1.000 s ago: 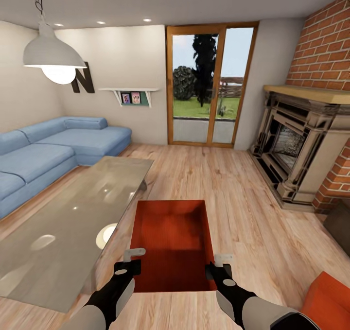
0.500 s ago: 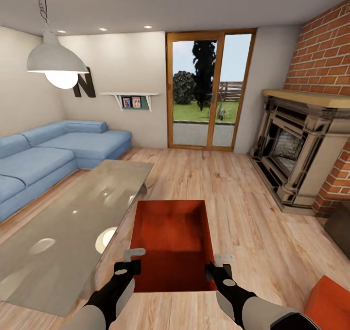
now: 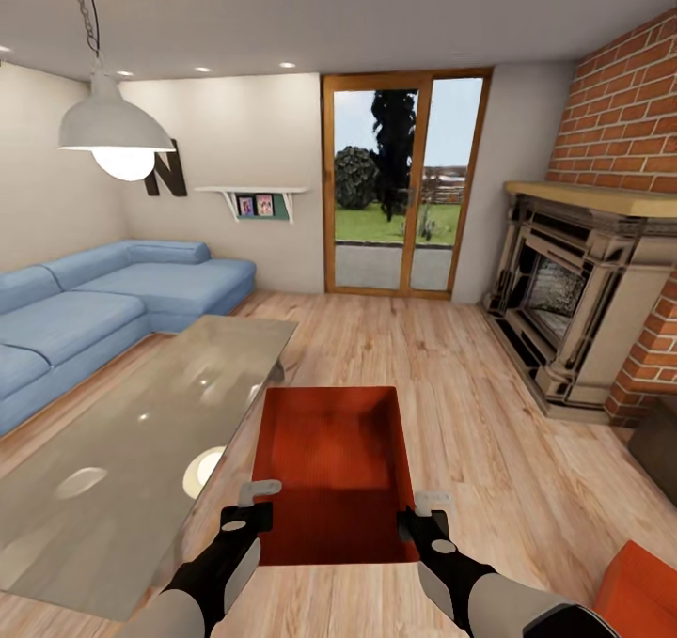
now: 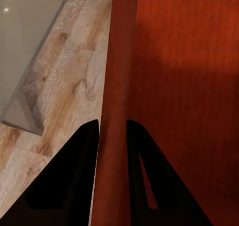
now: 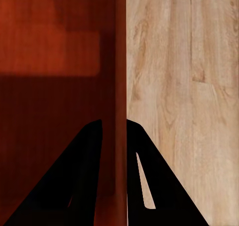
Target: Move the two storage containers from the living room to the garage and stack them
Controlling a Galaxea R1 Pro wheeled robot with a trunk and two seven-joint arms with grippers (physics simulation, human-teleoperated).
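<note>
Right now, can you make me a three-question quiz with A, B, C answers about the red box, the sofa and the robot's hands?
1. Where is the held storage container?
A. Right of the glass coffee table
B. On the sofa
C. Inside the fireplace

2. What colour is the sofa?
A. Green
B. Blue
C. Yellow

3. What is the left gripper doing?
A. Hanging open
B. Clamping the container's wall
C. Holding a lamp

Answers:
1. A, the head view shows it beside the table's right edge.
2. B, its cushions are light blue.
3. B, a finger sits on each side of the wall; the right gripper clamps the opposite wall.
</note>
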